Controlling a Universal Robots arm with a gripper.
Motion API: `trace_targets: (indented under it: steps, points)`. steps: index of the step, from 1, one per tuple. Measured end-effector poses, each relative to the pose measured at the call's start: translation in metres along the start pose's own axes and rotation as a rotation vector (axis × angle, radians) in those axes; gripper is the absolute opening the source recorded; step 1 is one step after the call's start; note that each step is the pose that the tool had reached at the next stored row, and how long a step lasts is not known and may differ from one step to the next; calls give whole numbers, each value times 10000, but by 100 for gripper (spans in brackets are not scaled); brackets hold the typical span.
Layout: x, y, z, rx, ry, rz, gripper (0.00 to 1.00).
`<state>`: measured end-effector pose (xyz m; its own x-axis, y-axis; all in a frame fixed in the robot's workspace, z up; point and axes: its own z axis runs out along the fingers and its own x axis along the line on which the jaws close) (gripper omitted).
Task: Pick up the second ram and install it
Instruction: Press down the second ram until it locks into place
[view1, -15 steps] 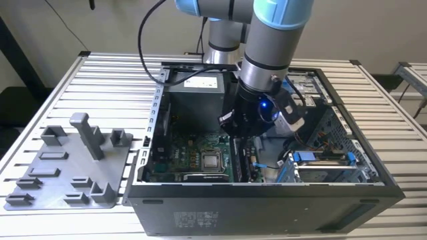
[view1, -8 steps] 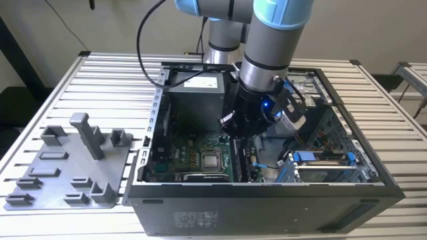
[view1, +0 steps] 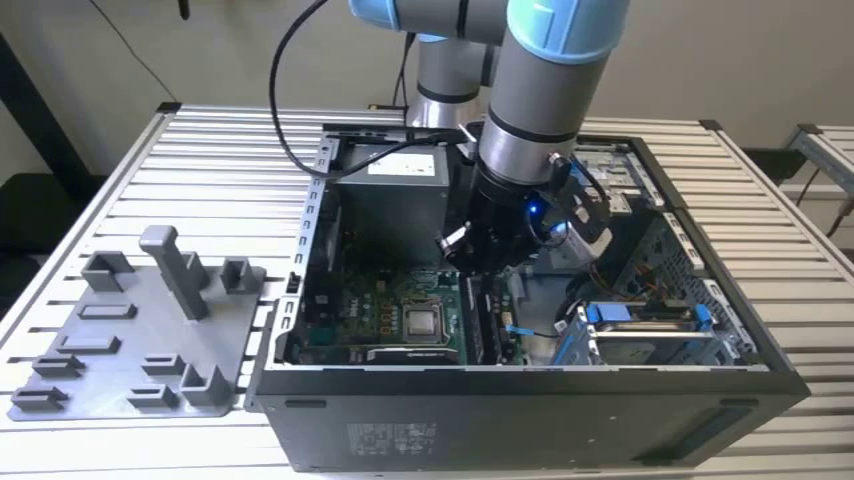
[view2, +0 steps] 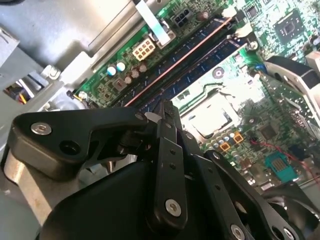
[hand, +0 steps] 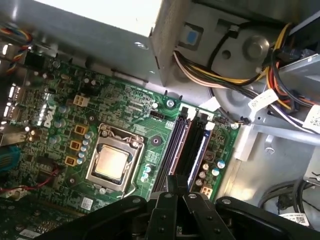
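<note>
Inside the open computer case (view1: 534, 375), my hand (view1: 481, 262) hangs low over the motherboard (hand: 125, 115), right above the row of memory slots (hand: 187, 150) that run beside the processor socket (hand: 112, 162). In both wrist views my fingers (view2: 167, 117) are drawn close together, though whether I have hold of the second ram I cannot tell, since my own fingers cover the spot. In the second wrist view a thin copper-coloured edge (view2: 185, 60) runs along one slot, which looks to me like a stick standing there, with dark blue slots beside it.

On the exterior view's left, the grey fixture tray (view1: 134, 330) lies on the slatted counter (view1: 227, 150), close beside the case, and I see no memory stick resting on it.

So I judge the pickup done and the carry over done. What I cannot confirm is the seating: whether the stick is pressed fully home and the white end latches (hand: 209, 125) are closed.
</note>
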<state>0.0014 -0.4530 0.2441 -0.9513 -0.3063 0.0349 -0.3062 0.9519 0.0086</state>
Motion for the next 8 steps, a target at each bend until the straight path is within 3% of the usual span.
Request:
trace_targets:
  steps: [8]
  points:
    - [12,4,1,43,11,-1219,11]
